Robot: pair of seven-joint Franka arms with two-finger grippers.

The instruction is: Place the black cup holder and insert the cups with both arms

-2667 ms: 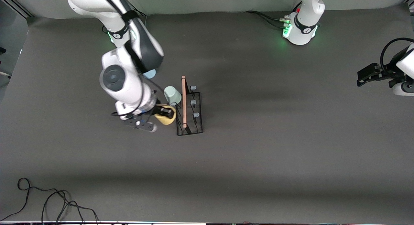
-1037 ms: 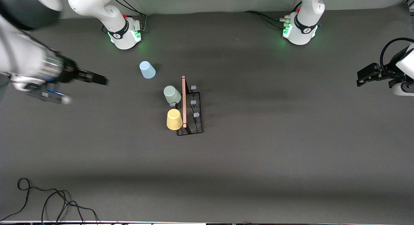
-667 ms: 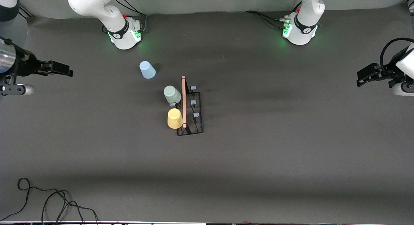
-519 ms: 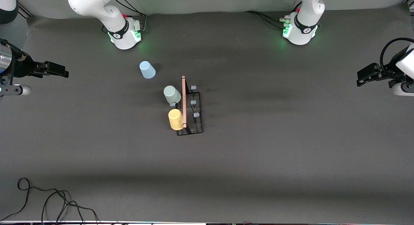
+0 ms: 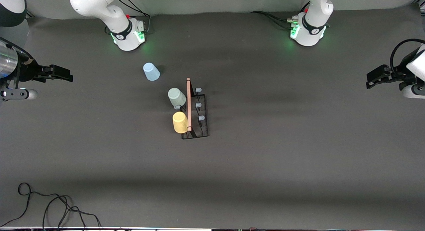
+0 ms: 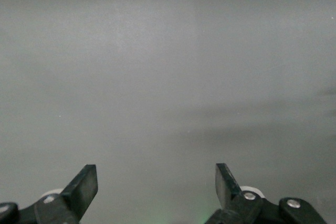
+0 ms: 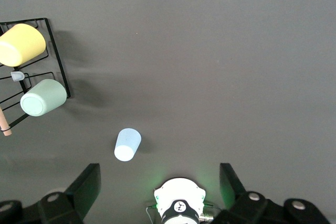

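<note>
both my claws are released and empty: right claw over its end of the table, left claw waiting over the other. rack mid-table holds yellow cup and green cup; blue cup stands apart, farther from the front camera.

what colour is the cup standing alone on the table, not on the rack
Light blue cup, clearest in the right wrist view.
</note>
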